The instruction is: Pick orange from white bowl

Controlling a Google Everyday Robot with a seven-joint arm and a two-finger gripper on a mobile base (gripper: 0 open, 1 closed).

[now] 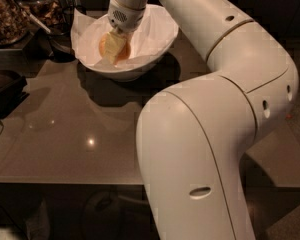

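- Where the big white arm [230, 84] bends over the bench [65, 129], its gripper [115, 48] hangs inside the white bowl [140, 66], pointing down at the left half of the hollow.
- Right behind the gripper's pale, cream-coloured tip lies the orange [103, 45]. It is small and round and takes up little of the bowl.
- Only slivers of the fruit show: a warm orange curve to the left of the tip and another patch at its lower right. The middle is hidden.
- The gripper is closed, but I cannot tell whether it has hold of the fruit. The tip reads as one pale mass in front of it.
- Crinkled white paper [152, 26] lines the bowl and stands up above the rim at the back left.
- The bowl is wide and sits at the far side of the glossy grey-brown bench, casting a dark shadow toward the near side.
- Jars of brown bits [7, 14] stand at the far left, beside the bowl.
- A dark, flat thing [5, 86] lies at the bench's left edge, well apart from the bowl.
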